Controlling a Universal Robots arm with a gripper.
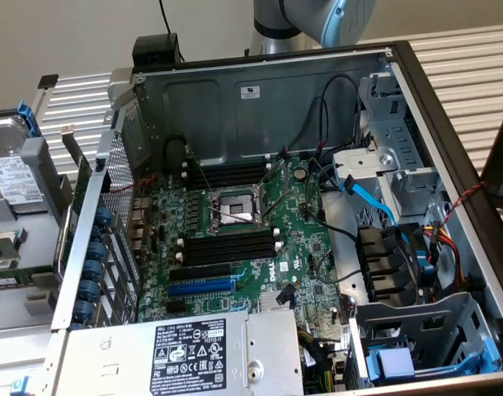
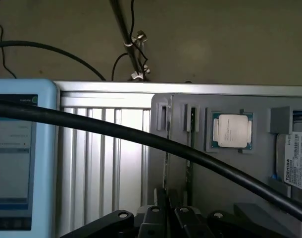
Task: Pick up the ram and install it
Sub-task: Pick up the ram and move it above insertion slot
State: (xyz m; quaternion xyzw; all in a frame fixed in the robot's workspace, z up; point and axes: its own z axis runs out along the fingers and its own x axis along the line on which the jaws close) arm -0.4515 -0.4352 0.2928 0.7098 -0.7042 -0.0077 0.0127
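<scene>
Checking in from the remote desk. The pincer [image 2: 172, 194] is hanging at the near edge of the grey parts tray [image 2: 260, 198] with its fingers pulled in close together, just a sliver between them. I can't make out anything pinched in there, so I'm calling it empty.

The ram [image 2: 191, 134] is right ahead of the pincer tips, standing on its thin edge in a narrow holder on the tray and running straight away from the pincer. My guess is it's parked on edge so the two fingers can come down on its flat faces instead of scraping it off the surface [image 2: 101, 163]. There's a second holder [image 2: 164, 119] just beside it, but I can't tell if it has a stick in it.

Further out past the ram and off to one side, a processor chip [image 2: 232, 131] sits in its own recess, with a hard drive [image 2: 294, 158] beyond that. Everything gets its own pocket, probably so nothing slides around.

A black cable [image 2: 141, 136] droops across the view between the camera and the tray.

The computer case [image 1: 449, 140] lies open on its side, so the black slots [image 1: 227, 247] face up, and they look bare. Install not done yet, I'd say.
</scene>
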